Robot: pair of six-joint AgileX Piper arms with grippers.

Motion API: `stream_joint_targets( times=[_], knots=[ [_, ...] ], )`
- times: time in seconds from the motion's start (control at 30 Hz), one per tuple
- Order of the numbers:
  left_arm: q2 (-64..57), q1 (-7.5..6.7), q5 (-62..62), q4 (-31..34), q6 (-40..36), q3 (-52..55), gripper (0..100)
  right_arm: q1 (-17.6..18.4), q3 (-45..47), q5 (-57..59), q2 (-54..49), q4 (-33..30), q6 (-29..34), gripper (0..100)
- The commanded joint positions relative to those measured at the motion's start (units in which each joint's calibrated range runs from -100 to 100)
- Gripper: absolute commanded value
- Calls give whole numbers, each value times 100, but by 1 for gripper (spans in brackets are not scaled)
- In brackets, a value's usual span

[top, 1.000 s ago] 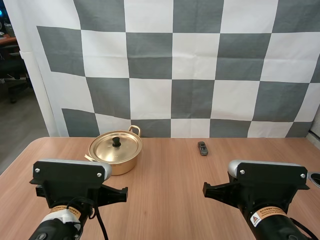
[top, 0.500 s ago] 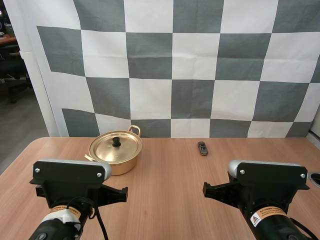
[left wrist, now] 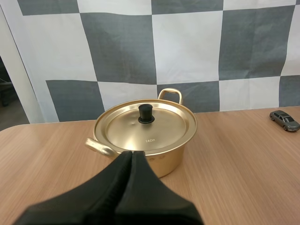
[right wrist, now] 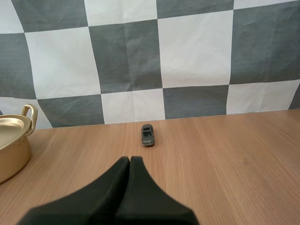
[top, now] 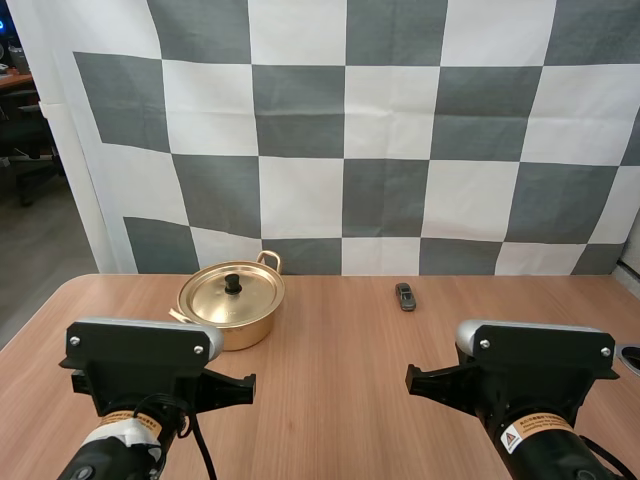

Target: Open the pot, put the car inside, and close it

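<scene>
One gold pot [top: 243,334], one knobbed lid [top: 212,300], one grey toy car [top: 405,296], one table [top: 340,385]

Wooden table [top: 340,350] carrying 2 objects.
A gold-coloured pot [top: 238,335] with 2 loop handles stands toward the far left, its lid [top: 212,300] with 1 black knob seated on top; a small grey toy car [top: 405,296] lies well apart to its right, near the far edge.

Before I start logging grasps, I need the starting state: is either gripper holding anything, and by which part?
Nothing is held. The left gripper is shut empty, short of the pot; the right gripper is shut empty, short of the car.
</scene>
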Motion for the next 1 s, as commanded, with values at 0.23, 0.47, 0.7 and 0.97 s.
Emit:
stream_joint_targets(
  times=[0.23,0.47,0.7,0.97],
  knots=[
    [0,3,-6,-45,6,0,0,-1,0,0,0,40,0,0],
    [0,3,-6,-45,6,0,0,-1,0,-90,0,525,0,0],
    [0,3,-6,-56,6,0,0,-1,0,-249,0,521,0,0],
    [0,3,-6,-45,6,0,0,-1,0,-249,0,521,0,0]
  ],
)
